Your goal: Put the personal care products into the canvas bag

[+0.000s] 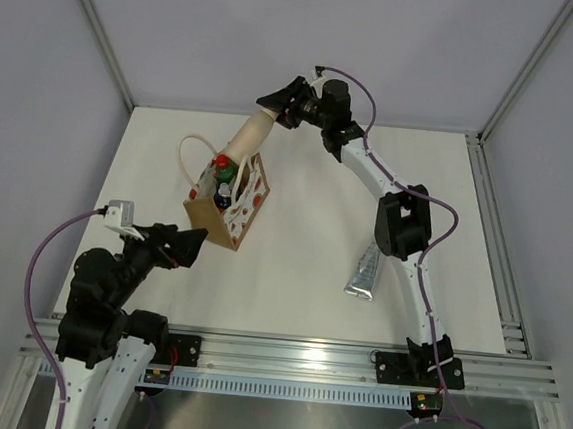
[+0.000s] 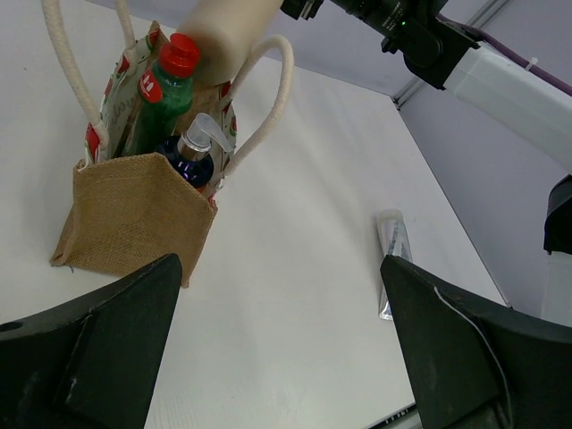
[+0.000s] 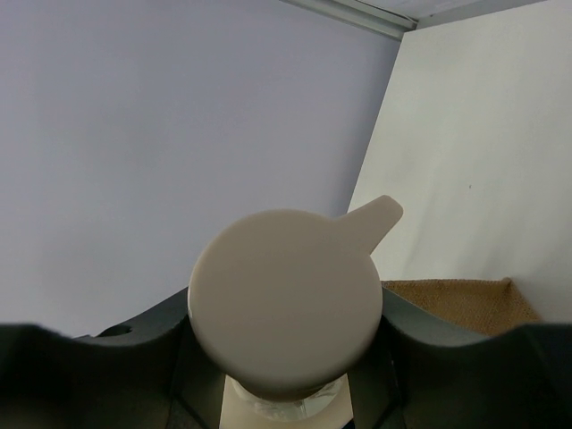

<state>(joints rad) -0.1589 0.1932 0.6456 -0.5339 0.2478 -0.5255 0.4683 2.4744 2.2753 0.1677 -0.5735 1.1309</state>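
The canvas bag [image 1: 229, 209] stands left of the table's middle, with white rope handles. My right gripper [image 1: 279, 105] is shut on the beige bottle [image 1: 249, 136], which tilts with its lower end at the bag's mouth. The right wrist view shows the bottle's cap [image 3: 286, 299] between my fingers, over the bag's burlap [image 3: 465, 304]. The green bottle with a red cap [image 2: 165, 85] stands in the bag [image 2: 125, 223], next to a blue pump bottle [image 2: 190, 152]. The silver-grey tube [image 1: 365, 271] lies on the table to the right, also in the left wrist view [image 2: 393, 255]. My left gripper [image 1: 191, 247] is open and empty near the bag's near corner. No orange bottle shows.
The white table [image 1: 299, 306] is walled by grey panels at the back and sides. An aluminium rail [image 1: 497, 223] runs along the right edge, and another [image 1: 294, 361] along the near edge by the arm bases.
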